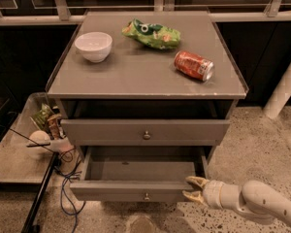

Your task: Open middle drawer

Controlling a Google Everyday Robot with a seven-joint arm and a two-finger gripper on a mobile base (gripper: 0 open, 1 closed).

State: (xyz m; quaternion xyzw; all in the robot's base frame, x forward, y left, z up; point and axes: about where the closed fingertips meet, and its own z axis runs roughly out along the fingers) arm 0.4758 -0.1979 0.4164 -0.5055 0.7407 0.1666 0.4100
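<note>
My pincer (192,189), fingers spread, sits at the right end of the middle drawer (131,190), which stands partway out. Its front runs nine-to-three; its knob (146,196) lies at nine o'clock from me.

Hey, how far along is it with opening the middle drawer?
Done, mostly: the middle drawer stands pulled well out, and its shallow grey box shows below the upper drawer. In hand: the gripper is at the right end of the open drawer's front, fingers spread. Left: probably only a little more pull, if any, then backing the arm away.
</note>
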